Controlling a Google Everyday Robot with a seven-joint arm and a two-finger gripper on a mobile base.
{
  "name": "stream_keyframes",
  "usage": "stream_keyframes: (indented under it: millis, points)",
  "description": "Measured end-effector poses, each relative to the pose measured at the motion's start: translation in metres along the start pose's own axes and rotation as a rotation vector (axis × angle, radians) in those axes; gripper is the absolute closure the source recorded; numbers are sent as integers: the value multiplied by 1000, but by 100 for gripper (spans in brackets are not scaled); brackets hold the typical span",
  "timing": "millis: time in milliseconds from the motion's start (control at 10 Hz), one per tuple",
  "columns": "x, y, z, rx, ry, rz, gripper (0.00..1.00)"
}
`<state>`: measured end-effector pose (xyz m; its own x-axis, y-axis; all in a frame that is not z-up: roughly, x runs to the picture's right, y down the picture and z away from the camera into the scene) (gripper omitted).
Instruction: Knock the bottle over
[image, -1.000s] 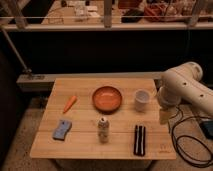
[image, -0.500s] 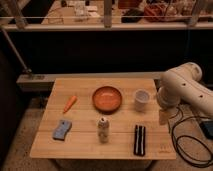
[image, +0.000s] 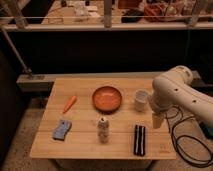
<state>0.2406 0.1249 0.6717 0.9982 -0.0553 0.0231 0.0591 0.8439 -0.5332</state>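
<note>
One bottle (image: 103, 130) upright, front middle; gripper (image: 157, 121) well apart at right, near cup (image: 141, 100); hold impossible to tell.

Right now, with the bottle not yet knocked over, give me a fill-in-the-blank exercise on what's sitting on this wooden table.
1. The small whitish-beige cylindrical bottle stands ____ on the wooden table.
2. Just behind the bottle sits the round orange ____.
3. The end effector hangs close beside the white ____, well away from the bottle.
4. The blue sponge lies in front of the orange ____.

Missing words: upright; bowl; cup; carrot.
</note>
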Motion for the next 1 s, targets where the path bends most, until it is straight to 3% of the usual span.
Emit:
stream_keyframes:
  millis: [200,400,800,1000]
  points:
    - [-10,3,0,0,-8,-29,20]
    - [-36,7,0,1,-21,-69,20]
    - [-48,13,0,4,-50,-119,20]
    - [-67,14,0,3,-64,-153,20]
